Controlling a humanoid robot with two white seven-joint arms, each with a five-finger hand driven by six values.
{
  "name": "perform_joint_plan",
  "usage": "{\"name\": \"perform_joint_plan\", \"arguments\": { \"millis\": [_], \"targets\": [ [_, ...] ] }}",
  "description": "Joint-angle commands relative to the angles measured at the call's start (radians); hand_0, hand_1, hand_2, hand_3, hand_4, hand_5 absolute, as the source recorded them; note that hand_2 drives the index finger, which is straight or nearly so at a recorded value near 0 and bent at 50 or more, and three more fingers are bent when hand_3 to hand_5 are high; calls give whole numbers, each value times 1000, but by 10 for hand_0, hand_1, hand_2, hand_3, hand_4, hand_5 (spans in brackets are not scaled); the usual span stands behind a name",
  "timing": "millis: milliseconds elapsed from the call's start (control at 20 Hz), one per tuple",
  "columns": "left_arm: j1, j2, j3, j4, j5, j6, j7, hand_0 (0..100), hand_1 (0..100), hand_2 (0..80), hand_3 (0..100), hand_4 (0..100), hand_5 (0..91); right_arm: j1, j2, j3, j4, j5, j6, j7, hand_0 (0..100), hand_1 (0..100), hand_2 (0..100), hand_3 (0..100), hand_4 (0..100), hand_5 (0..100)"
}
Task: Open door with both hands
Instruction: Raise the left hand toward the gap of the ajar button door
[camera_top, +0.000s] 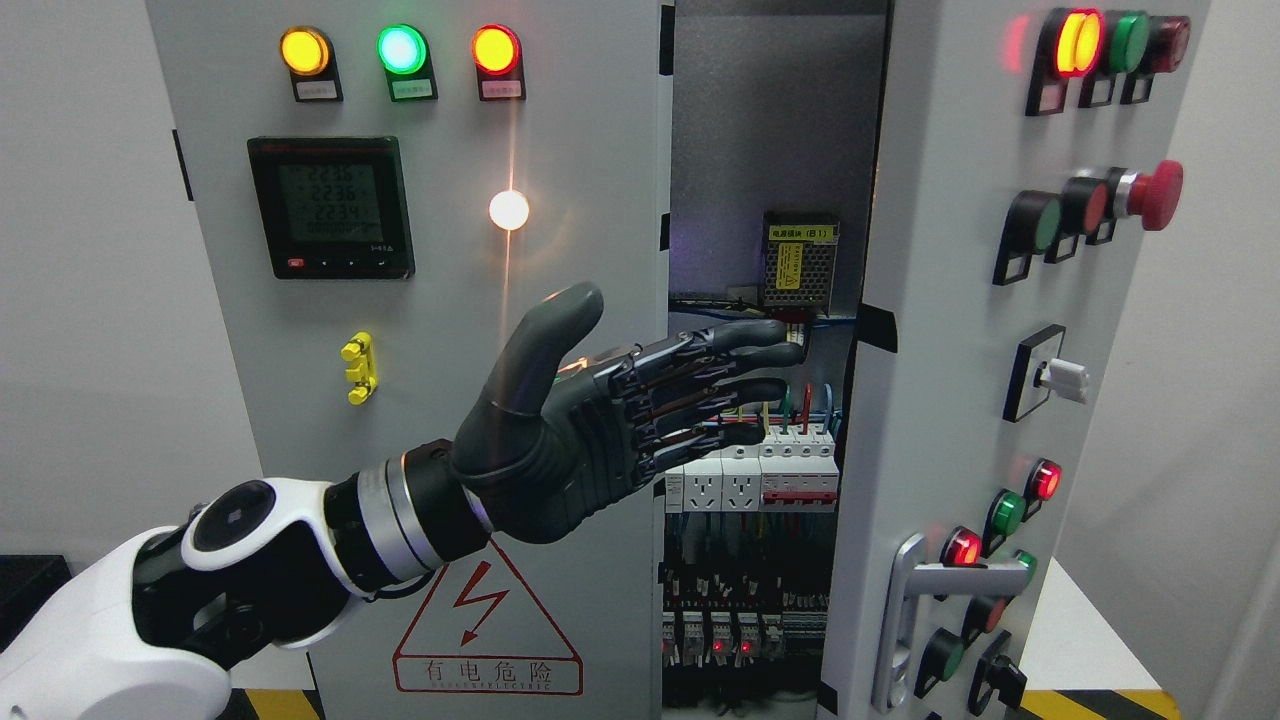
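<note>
1. Since the left arm comes in from the lower left, I start there: white forearm, dark wrist, then the left hand stretched toward the middle of the cabinet

2. Left hand state: released, fingers straight and nearly horizontal, thumb up, nothing grasped. Palm seems to face toward me, w/ fingertips in front of the gap between the two doors

3. Left door is behind the hand and looks closed or nearly so. It carries three lamps on top, a meter, a yellow latch and a warning triangle low down

4. Gap in the middle shows the inside: power supply, breakers and sockets, wiring below

5. Right door is the task's thing, already swung partly open, its free edge lies just right of the fingertips. Long axis of that edge is vertical, so the horizontal fingers cross it at about a right angle. Its handle is lower, well apart from the hand

6. Right hand: not in view, so the left hand is the nearer one. My judgement: next move is approx. a push or hook to the right on the door edge; whether fingers touch the edge now, I cannot tell
</note>
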Motion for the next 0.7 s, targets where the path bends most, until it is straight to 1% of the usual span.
{"name": "perform_joint_plan", "arguments": {
  "millis": [0,100,150,301,351,501,651],
  "targets": [
    [-76,-145,-55,78,36,17,0,0,0,0,0,0,0,0,1,-8,0,-8,0,0,0,0,0,0,0,0],
    [-84,-159,-56,82,44,27,-1,0,0,0,0,0,0,0,1,-8,0,-9,0,0,0,0,0,0,0,0],
    [-84,-165,-56,90,58,38,0,0,0,0,0,0,0,0,1,-8,0,-9,0,0,0,0,0,0,0,0],
    [-105,-181,-56,127,130,61,0,0,0,0,0,0,0,0,0,-8,0,-9,0,0,0,0,0,0,0,0],
    [-110,-188,-56,140,145,63,0,0,0,0,0,0,0,0,1,-6,0,-8,1,0,0,0,0,0,0,0],
    [-113,-195,-70,151,151,69,-1,0,0,0,0,0,0,0,0,-6,0,-8,0,0,0,0,0,0,0,0],
    [-119,-195,-75,150,186,70,-1,0,0,0,0,0,0,0,0,-8,0,-8,0,0,0,0,0,0,0,0]
  ]
}}
